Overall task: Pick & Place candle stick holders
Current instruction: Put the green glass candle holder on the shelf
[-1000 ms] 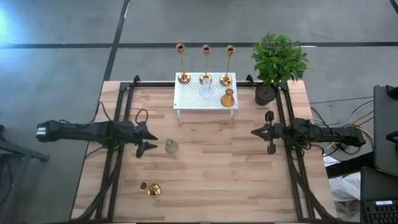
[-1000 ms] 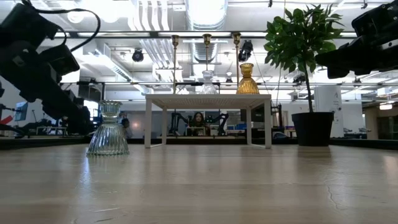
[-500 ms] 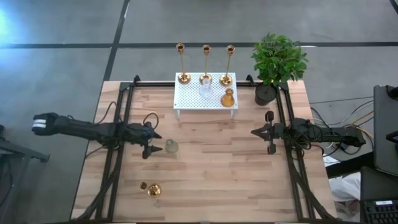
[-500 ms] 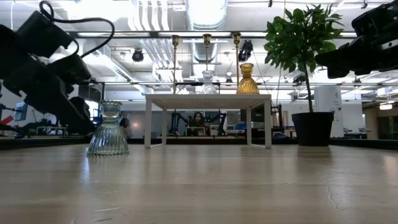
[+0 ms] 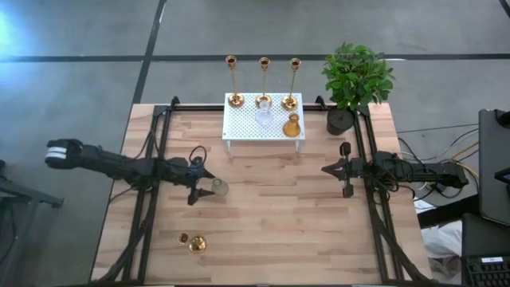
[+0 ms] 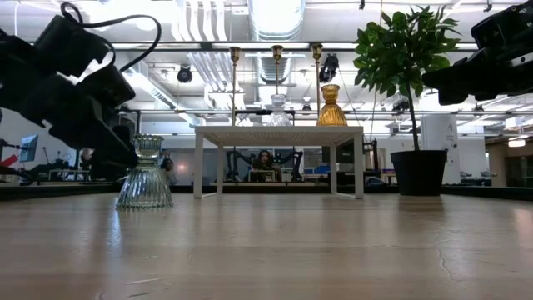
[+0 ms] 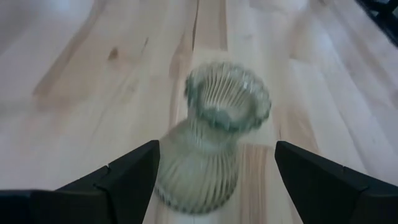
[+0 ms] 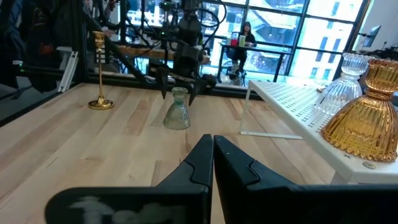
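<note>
Gold candlesticks: four total. One stood alone [image 5: 196,243] at the near end of the table, well apart from the white stand [image 5: 264,119]; three stood in a row [image 5: 264,80] along the stand's back edge.
Ribbed holders: three. A clear glass one [image 5: 218,188] out on the wood in front of the stand, plus a clear one [image 5: 262,112] and an amber one [image 5: 292,125] up on the stand.
Left claw [image 5: 199,184]: spread wide, fingers either side of the clear glass holder, not pinching it; lone candlestick well nearer than it.
Right claw [image 5: 345,169]: pressed together, empty, hovering off the stand's right side.
Plant [image 5: 356,78]: one, in a dark pot just right of the stand.
</note>
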Robot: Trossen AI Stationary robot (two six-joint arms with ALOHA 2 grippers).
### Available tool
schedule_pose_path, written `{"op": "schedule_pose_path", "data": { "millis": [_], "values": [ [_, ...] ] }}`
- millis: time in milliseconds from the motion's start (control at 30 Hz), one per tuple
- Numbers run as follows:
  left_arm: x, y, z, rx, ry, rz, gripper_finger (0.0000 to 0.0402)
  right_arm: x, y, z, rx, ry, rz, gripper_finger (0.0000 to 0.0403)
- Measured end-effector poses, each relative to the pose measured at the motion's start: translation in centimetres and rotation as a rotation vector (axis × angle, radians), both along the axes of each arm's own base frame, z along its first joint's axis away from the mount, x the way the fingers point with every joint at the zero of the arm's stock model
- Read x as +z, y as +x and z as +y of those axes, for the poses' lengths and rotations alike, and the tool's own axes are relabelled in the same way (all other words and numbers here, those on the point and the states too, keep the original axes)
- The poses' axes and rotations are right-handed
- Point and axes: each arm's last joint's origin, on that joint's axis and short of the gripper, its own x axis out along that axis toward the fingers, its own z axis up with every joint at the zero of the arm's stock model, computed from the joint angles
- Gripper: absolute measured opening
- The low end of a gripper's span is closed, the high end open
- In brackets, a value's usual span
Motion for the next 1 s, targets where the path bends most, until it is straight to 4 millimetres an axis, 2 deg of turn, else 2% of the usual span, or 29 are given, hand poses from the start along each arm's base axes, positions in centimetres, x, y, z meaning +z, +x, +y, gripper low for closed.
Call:
{"op": "schedule_pose_path", "data": {
  "millis": [233,433,767,867,1000],
  "values": [
    [-0.5,0.9,0.0,-0.019,0.031,0.027,0.0322,0.0,0.0,0.0,0.0,0.0,0.0,0.0009],
    [-0.5,1.8,0.0,-0.009,0.017,-0.024,0.0321,0.0,0.0,0.0,0.0,0.0,0.0,0.0009],
    [-0.9,2.3,0.0,-0.003,0.006,-0.033,0.032,0.0,0.0,0.0,0.0,0.0,0.0,0.0009],
    [-1.0,2.5,0.0,0.0,0.005,-0.042,0.0306,0.0,0.0,0.0,0.0,0.0,0.0,0.0009],
    [-1.4,2.7,0.1,0.008,0.007,-0.014,0.0266,0.0,0.0,0.0,0.0,-0.001,0.0,0.0009]
  ]
}}
